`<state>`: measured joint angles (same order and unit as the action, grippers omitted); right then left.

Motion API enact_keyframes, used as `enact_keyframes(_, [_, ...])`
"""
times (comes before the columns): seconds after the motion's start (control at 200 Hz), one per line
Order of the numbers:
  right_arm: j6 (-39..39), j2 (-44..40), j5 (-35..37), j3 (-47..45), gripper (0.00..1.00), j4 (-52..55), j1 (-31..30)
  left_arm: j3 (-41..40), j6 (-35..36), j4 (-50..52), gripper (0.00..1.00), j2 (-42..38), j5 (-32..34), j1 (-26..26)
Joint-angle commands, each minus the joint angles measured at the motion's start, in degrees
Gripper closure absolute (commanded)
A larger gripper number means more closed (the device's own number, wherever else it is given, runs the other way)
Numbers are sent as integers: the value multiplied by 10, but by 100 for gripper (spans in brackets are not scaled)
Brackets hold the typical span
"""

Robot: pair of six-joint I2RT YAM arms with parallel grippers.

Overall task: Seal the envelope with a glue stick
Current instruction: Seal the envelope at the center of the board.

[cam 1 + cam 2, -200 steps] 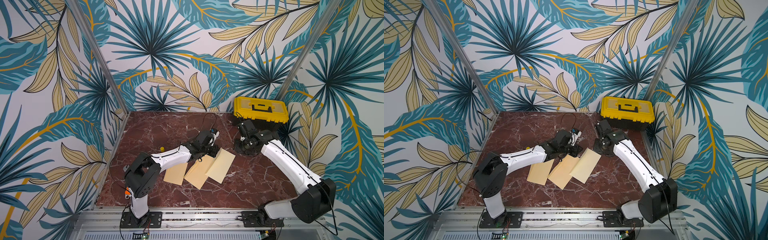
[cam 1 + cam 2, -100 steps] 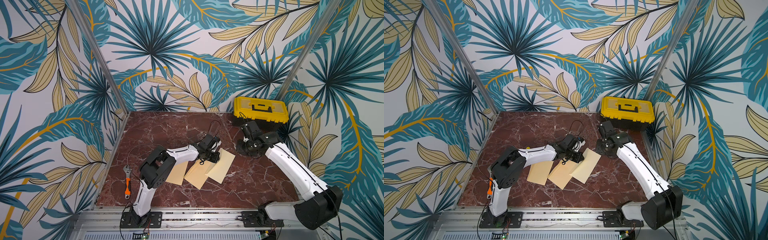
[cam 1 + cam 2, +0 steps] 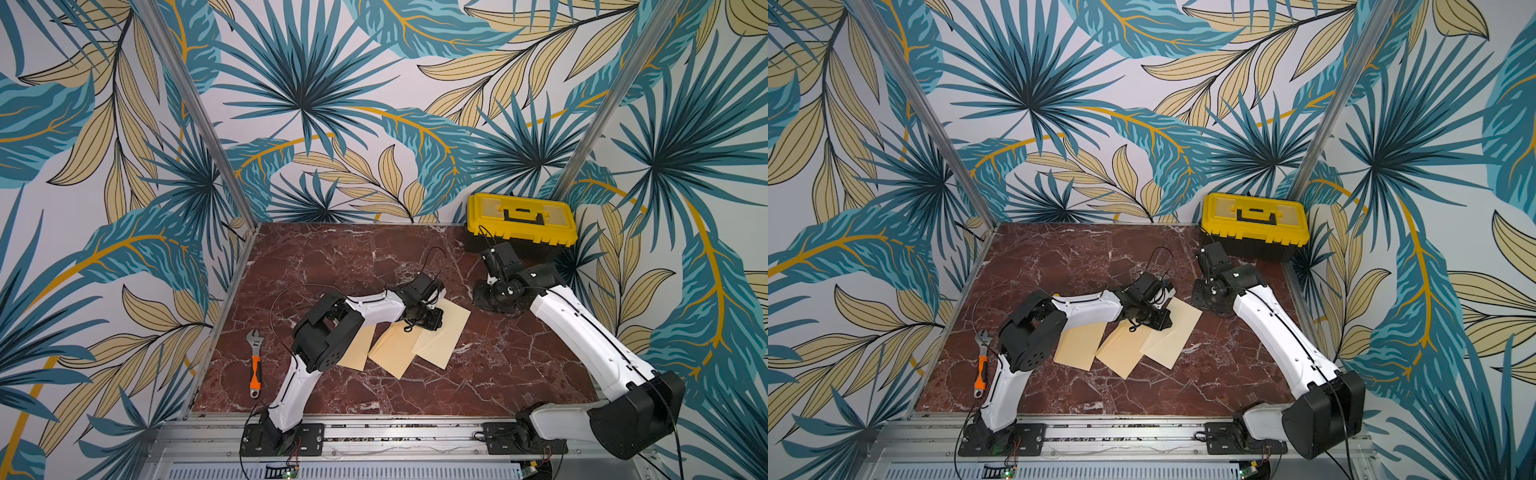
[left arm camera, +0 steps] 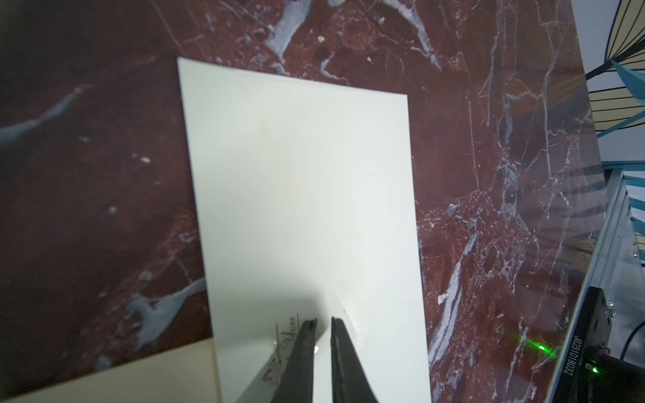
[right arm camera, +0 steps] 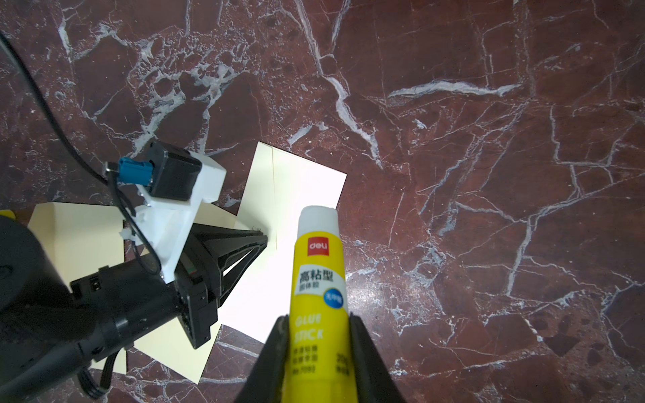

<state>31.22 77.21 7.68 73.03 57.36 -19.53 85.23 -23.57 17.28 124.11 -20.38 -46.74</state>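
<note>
In both top views the left arm's elbow had swung to the right since a second before, uncovering the wrench (image 3: 255, 361). The left pincer (image 3: 432, 324) had shifted over the rightmost envelope (image 3: 442, 340).

Left wrist: its jaws stood barely parted over that envelope, holding nothing.

Right wrist: the right pincer (image 5: 319, 319) clamped the glue stick (image 5: 319, 272) above the tabletop (image 5: 488, 174). The stick's long axis ran along the fingers, and its uncapped white tip pointed away from the pincer, towards the envelope's corner.
</note>
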Motion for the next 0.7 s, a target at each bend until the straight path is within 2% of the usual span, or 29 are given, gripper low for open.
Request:
enact_keyframes(0.0, [-5, -2, -1, -10, 100, 14, 2, -3, 10, 49, 86, 11, 26, -1])
enact_keyframes(0.341, [-2, -3, -6, -6, 100, 15, 3, 12, -3, 40, 85, -22, 13, -8])
enact_keyframes(0.696, [0, -6, -8, -7, 100, 19, 3, 20, 3, 50, 85, -4, 2, -26])
